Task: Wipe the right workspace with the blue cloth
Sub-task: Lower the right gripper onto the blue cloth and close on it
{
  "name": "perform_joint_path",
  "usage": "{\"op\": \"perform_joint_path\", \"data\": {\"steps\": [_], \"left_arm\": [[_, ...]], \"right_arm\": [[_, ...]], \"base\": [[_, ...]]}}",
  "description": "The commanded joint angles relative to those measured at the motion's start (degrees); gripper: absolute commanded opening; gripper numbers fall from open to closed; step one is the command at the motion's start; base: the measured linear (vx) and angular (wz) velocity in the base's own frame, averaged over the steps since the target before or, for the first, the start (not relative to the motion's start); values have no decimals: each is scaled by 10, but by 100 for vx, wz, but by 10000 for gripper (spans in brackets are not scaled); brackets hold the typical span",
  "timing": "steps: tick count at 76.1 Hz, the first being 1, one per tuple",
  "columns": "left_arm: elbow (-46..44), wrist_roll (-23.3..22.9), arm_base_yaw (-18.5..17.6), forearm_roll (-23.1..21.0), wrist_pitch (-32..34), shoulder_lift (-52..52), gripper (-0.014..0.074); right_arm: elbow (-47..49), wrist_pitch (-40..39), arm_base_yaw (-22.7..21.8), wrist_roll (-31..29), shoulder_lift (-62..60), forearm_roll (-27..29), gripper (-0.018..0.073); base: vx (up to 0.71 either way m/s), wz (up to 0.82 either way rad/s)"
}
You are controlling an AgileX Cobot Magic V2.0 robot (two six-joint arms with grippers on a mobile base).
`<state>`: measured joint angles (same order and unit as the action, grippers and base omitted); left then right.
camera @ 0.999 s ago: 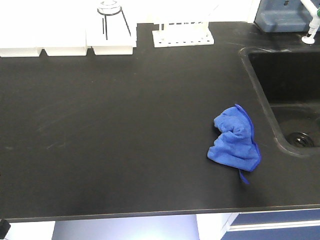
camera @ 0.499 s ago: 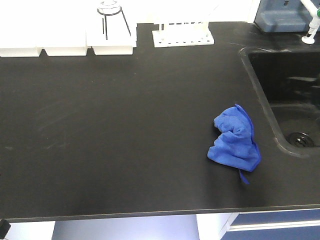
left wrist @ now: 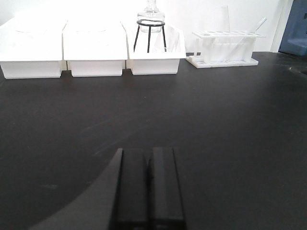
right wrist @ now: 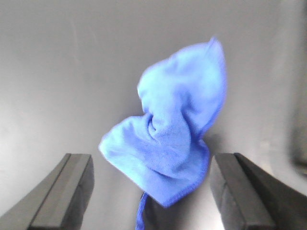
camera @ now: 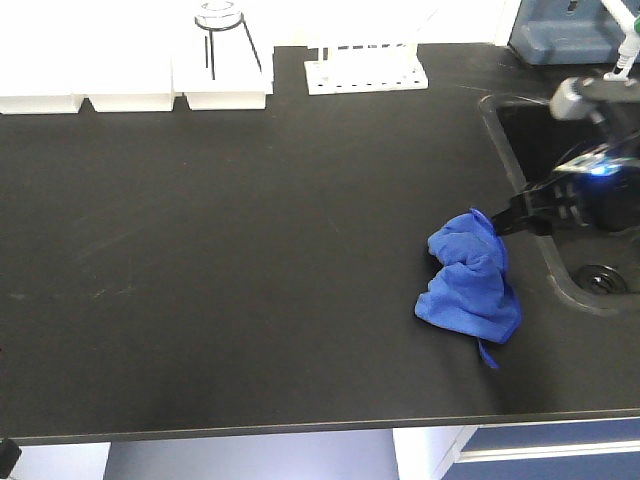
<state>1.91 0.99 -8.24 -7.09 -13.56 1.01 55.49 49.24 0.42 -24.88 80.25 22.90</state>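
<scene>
Blue cloth (camera: pixel 468 285), crumpled, lies on the black benchtop (camera: pixel 250 250) at centre right of the front view, just beside the sink (camera: pixel 548 268) rim; right gripper (camera: pixel 512 218) by the cloth's upper right edge, fingers spread wide, nothing grasped; left gripper (left wrist: pixel 148 154) fingers pressed together, empty, over bare benchtop; white trays (left wrist: pixel 96 52) at upper left.

My left gripper (left wrist: pixel 147 154) sits low in the view, its two black fingers (left wrist: pixel 130 187) pressed together with nothing between them, over the black benchtop (left wrist: pixel 230 124). Along the far edge stand three white bins (left wrist: pixel 93 52) side by side. A glass flask (left wrist: pixel 151 10) on a black wire tripod (left wrist: pixel 149 34) rises from the right-hand one. Right of them stands a white test-tube rack (left wrist: pixel 223 48).
</scene>
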Motion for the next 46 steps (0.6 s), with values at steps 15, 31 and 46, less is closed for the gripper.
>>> {"op": "perform_joint_path", "data": {"steps": [15, 31, 46], "left_arm": [[-14, -2, -4, -3, 47, 0, -6], [-14, -2, -4, -3, 47, 0, -6], [-14, -2, -4, -3, 47, 0, -6]], "right_arm": [[19, -54, -1, -49, 100, 45, 536], [19, -91, -1, -101, 167, 106, 536], [19, -111, -1, -157, 212, 162, 529]], "base": [[0, 0], [0, 0], [0, 0]]}}
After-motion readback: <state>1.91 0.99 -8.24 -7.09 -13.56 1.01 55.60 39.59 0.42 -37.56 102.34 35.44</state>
